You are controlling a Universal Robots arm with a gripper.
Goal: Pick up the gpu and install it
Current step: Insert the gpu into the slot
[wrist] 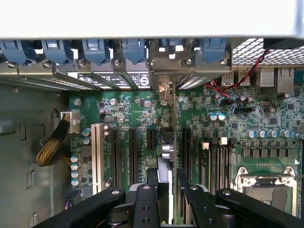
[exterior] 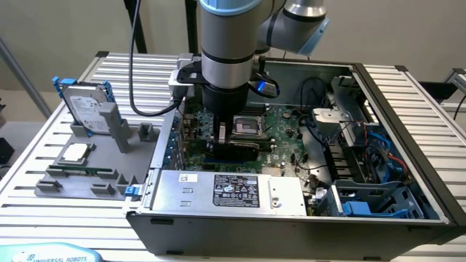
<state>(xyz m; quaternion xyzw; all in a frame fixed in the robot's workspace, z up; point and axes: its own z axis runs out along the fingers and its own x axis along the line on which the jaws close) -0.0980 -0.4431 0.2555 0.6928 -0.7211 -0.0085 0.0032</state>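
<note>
Black gripper [wrist: 166, 183] down inside open computer case [exterior: 407, 103], jaws clamped on edge-on gpu [wrist: 167, 152]. Card upright over green motherboard [wrist: 128, 107], among black expansion slots [wrist: 133, 149], silver end bracket [wrist: 164, 71] against rear wall.

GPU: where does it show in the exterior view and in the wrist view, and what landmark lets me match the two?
Exterior view: the gpu seems to be the dark bar just under the arm's wrist, inside the open case, largely hidden by the arm.
Wrist view: the gpu is edge-on between the gripper fingers, above the expansion slots, its bracket toward the case's rear wall.
Shared landmark: the CPU socket.
</note>
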